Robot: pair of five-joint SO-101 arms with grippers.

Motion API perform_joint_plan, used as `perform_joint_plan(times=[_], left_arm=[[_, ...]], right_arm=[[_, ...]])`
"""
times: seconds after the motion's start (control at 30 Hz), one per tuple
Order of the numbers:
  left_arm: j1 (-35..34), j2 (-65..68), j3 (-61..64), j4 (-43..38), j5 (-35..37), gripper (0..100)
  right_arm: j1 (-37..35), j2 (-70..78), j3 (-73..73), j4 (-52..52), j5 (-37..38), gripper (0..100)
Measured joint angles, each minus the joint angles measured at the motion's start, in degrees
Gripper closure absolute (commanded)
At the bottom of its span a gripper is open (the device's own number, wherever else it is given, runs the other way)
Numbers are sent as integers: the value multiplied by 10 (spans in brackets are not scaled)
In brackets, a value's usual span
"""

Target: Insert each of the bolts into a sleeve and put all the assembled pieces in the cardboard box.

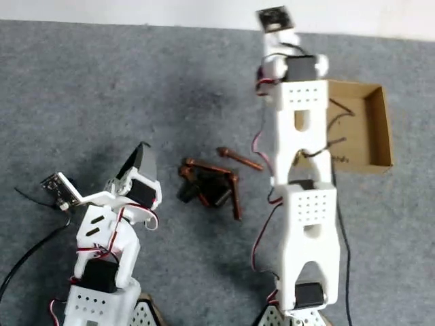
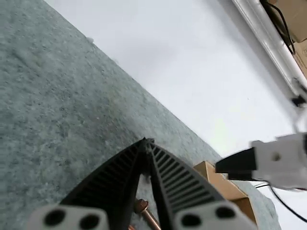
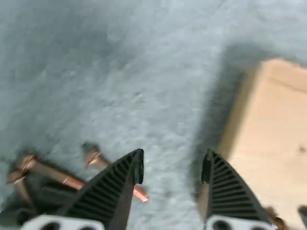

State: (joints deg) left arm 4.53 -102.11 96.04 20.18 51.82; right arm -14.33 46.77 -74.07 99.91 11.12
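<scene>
Several copper bolts (image 1: 238, 159) and black sleeves (image 1: 204, 190) lie in a loose heap on the grey carpet between the two arms. The open cardboard box (image 1: 370, 129) sits at the right, partly under the right arm. My left gripper (image 1: 144, 156) is shut on nothing, left of the heap and raised; below its tips (image 2: 146, 141) in its view a bolt (image 2: 146, 215) and the box (image 2: 220, 184) show. My right gripper (image 3: 172, 165) stands open above the carpet, between a single bolt (image 3: 98, 160) and the box wall (image 3: 273, 139). More bolts (image 3: 43, 170) lie over the sleeves (image 3: 38, 201).
The right arm's white links (image 1: 302, 136) stretch over the carpet and cover the box's left edge, with wires hanging across it. The carpet ends at a pale floor (image 1: 170, 10) along the far side. Bare carpet lies left of the heap.
</scene>
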Motion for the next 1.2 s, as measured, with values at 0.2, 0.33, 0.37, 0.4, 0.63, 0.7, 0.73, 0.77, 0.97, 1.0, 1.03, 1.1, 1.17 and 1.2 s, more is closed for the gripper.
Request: perform_joint_plan(times=[0.2, 0.33, 0.37, 0.4, 0.63, 0.7, 0.73, 0.77, 0.97, 1.0, 1.03, 1.1, 1.17, 1.2], left_arm=[[2, 0, 0, 0, 0, 992], [3, 0, 0, 0, 0, 992], [3, 0, 0, 0, 0, 992], [3, 0, 0, 0, 0, 992], [3, 0, 0, 0, 0, 992], [3, 0, 0, 0, 0, 991], [3, 0, 0, 0, 0, 991], [3, 0, 0, 0, 0, 991], [3, 0, 0, 0, 0, 991], [3, 0, 0, 0, 0, 991], [3, 0, 0, 0, 0, 991], [3, 0, 0, 0, 0, 991], [3, 0, 0, 0, 0, 992], [3, 0, 0, 0, 0, 992]], right_arm=[[-29, -131, 62, 0, 0, 810], [-46, -259, 149, 0, 0, 810], [-48, -290, 181, 0, -4, 810], [-50, -321, 217, 0, -12, 810], [-70, -565, 549, -34, -16, 810], [-70, -652, 651, -79, -9, 810], [-70, -698, 708, -106, -8, 810], [-69, -743, 765, -139, -6, 810], [-71, -913, 1123, -382, 11, 810], [-71, -920, 1178, -426, 11, 810], [-71, -922, 1226, -469, 11, 810], [-71, -924, 1297, -536, 11, 810], [-71, -924, 1319, -564, 11, 810], [-72, -924, 1319, -570, 11, 810]])
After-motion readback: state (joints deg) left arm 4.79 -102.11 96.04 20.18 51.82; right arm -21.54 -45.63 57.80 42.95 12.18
